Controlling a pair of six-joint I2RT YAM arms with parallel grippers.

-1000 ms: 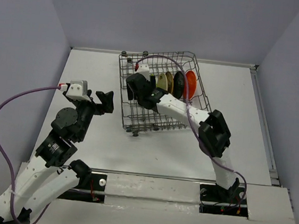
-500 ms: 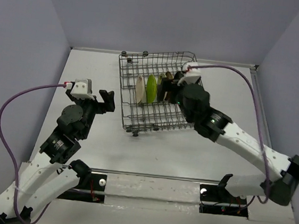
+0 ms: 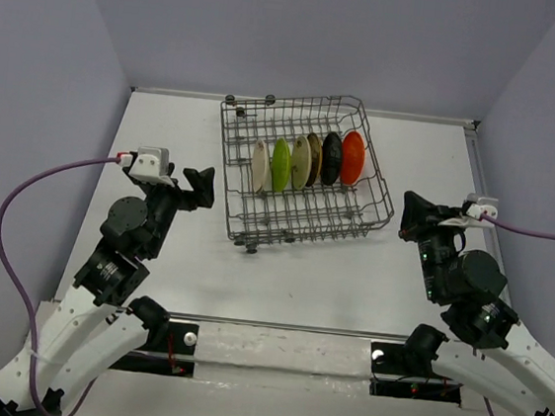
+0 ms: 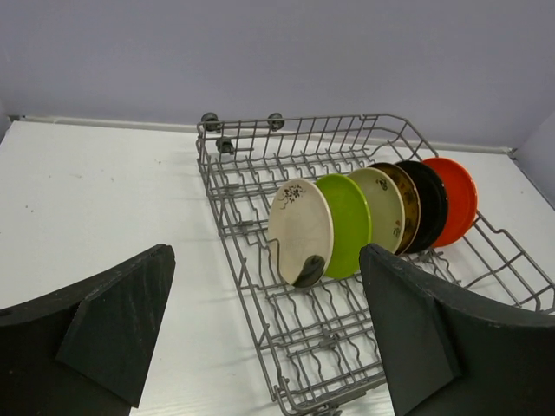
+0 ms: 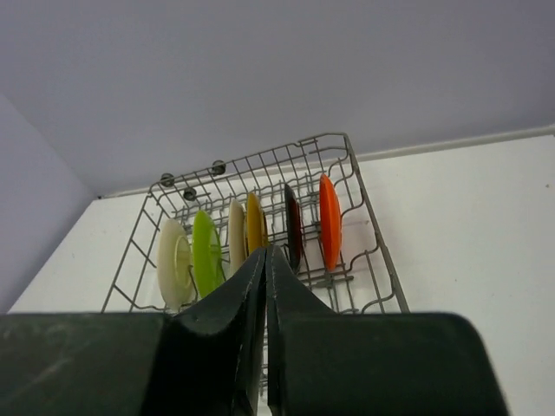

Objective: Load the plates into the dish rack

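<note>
The grey wire dish rack (image 3: 236, 207) sits at the table's middle back. Several plates stand on edge in a row inside it: cream (image 3: 259, 165), lime green (image 3: 281, 165), cream (image 3: 301, 162), brown (image 3: 313, 158), black (image 3: 331, 158) and orange (image 3: 352, 157). My left gripper (image 3: 200, 188) hovers left of the rack, open and empty, facing the plates (image 4: 299, 230). My right gripper (image 3: 411, 214) hangs right of the rack, shut on nothing. In the right wrist view its shut tips (image 5: 265, 251) point at the rack (image 5: 375, 238).
White tabletop surrounds the rack, with grey walls on three sides. A raised ledge (image 3: 273, 345) with both arm bases runs along the near edge. Purple cables (image 3: 14, 210) loop from each wrist.
My right arm has pulled back out of the rack to the near right side, and its gripper has shut empty. The left arm has barely moved.
</note>
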